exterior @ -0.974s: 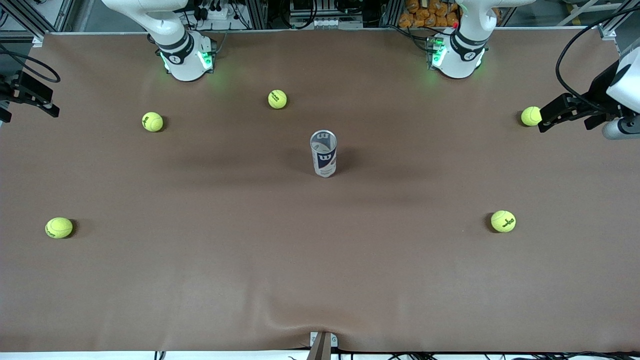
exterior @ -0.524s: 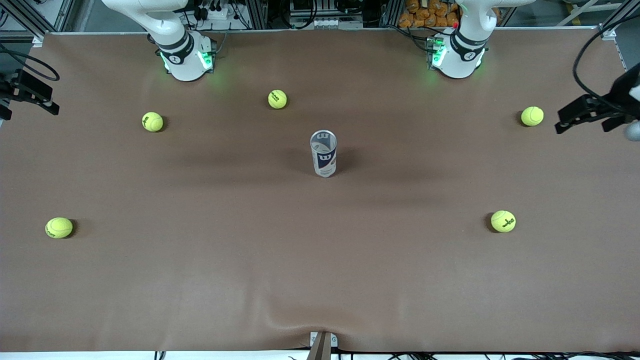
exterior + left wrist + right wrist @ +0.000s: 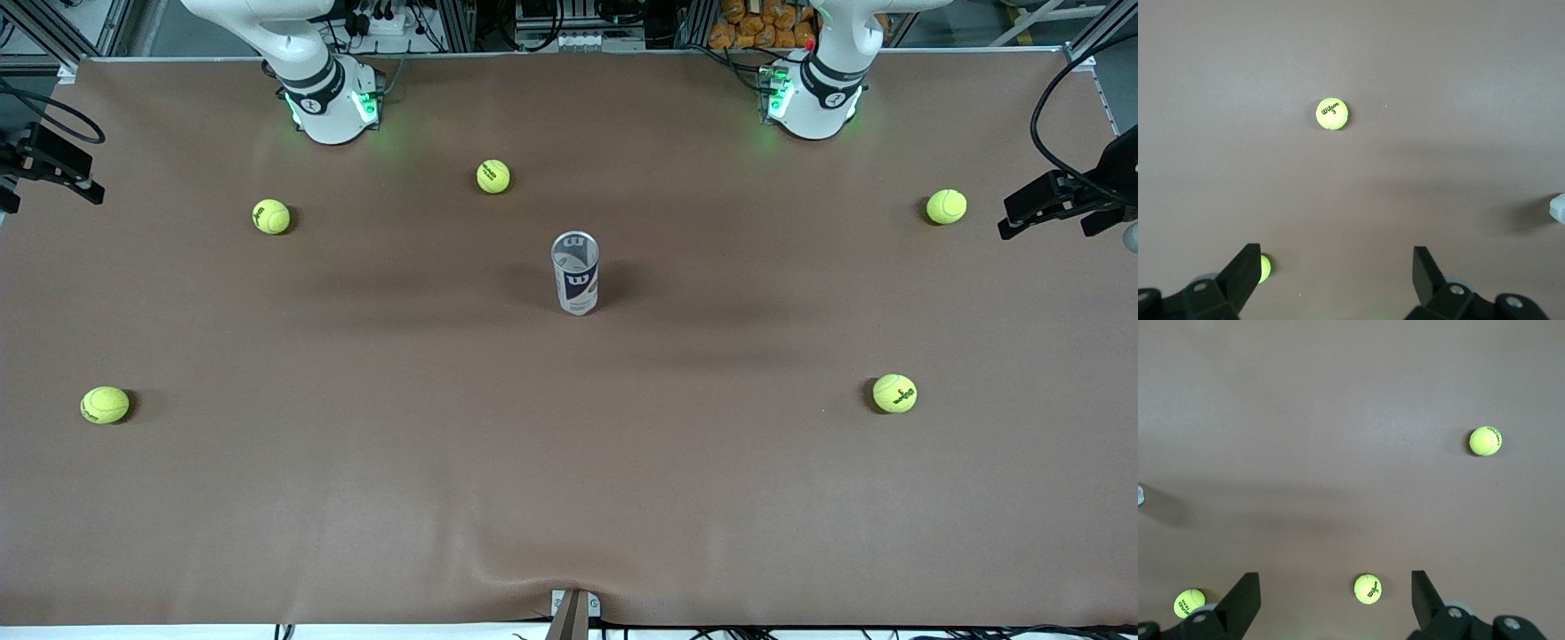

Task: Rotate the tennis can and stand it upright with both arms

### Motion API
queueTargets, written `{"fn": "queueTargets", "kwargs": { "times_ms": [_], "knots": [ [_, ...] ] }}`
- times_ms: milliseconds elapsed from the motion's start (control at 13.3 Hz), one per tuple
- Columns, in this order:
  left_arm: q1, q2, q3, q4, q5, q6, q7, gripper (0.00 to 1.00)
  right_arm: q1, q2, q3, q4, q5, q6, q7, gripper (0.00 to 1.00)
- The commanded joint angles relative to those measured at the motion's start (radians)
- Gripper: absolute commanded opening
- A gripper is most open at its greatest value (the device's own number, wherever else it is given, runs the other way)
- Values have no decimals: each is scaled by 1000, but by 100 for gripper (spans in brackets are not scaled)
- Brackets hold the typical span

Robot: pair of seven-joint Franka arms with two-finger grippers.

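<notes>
The tennis can (image 3: pixel 575 274) stands upright in the middle of the brown table (image 3: pixel 569 498), silver rim on top, with neither gripper touching it. Only its edge shows in the left wrist view (image 3: pixel 1558 208) and in the right wrist view (image 3: pixel 1140 495). My left gripper (image 3: pixel 1045 222) hangs open and empty over the table's edge at the left arm's end, past a tennis ball (image 3: pixel 946 206). My right gripper (image 3: pixel 52 203) hangs open and empty over the edge at the right arm's end. The left gripper (image 3: pixel 1336 267) and the right gripper (image 3: pixel 1335 590) show wide-spread fingers over bare table.
Several yellow-green tennis balls lie scattered: one (image 3: pixel 493 176) between the bases, one (image 3: pixel 271 216) and one (image 3: pixel 105 404) toward the right arm's end, two (image 3: pixel 894 393) toward the left arm's end. A grey mount (image 3: pixel 573 613) sits at the front edge.
My left gripper has drawn away from the ball beside it, outward toward the table's end. The right gripper and the can have stayed put.
</notes>
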Motion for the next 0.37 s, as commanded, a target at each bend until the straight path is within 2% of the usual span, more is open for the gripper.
{"fn": "queueTargets", "kwargs": {
  "times_ms": [0,300],
  "knots": [
    [2,-3,-2,-3,-16,11,10,100,-5,2,-1,17,5,-15,-9,100],
    [2,-3,-2,-3,-16,10,8,100,-5,2,-1,17,5,-13,-10,100]
  ]
}}
